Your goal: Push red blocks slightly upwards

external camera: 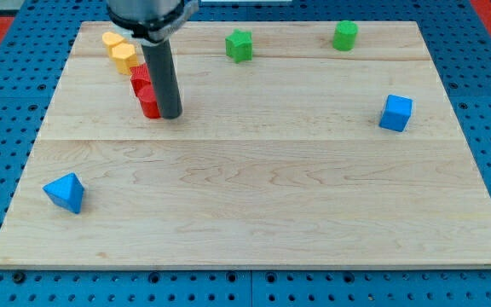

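Eight blocks sit on the wooden tabletop (254, 196), taken from the view's left to its right. One blue pyramid-like block (65, 192) lies alone near the bottom-left corner. At the top left are two yellow blocks, one (112, 40) just above and left of the other (124, 57), touching or nearly so; their exact shapes are hard to make out. Directly below them come two red blocks, an upper one (139, 77) partly hidden by the rod and a lower one (148, 102), stacked in a short line with the yellows. My tip (171, 115) rests on the tabletop right against the right side of the lower red block, near its bottom edge. There is no gripper here, only the rod, so nothing opens or closes. Further right, along the top, stand two green blocks: a star-like one (239, 45) and a rounder one (344, 36). One blue cube (395, 112) sits far right, well apart from everything.
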You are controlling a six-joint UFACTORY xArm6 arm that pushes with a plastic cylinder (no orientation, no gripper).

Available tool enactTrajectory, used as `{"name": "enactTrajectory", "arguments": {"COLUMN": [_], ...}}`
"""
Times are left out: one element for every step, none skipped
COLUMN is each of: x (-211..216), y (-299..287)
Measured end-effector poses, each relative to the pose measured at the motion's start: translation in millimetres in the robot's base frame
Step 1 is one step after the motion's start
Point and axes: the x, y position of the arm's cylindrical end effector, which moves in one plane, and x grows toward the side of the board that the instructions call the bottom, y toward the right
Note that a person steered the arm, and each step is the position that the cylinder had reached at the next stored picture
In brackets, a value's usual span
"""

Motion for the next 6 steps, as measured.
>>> {"name": "enactTrajectory", "arguments": {"x": [-25, -12, 35, 15, -22, -32], "y": [-7, 2, -3, -43, -37, -37]}}
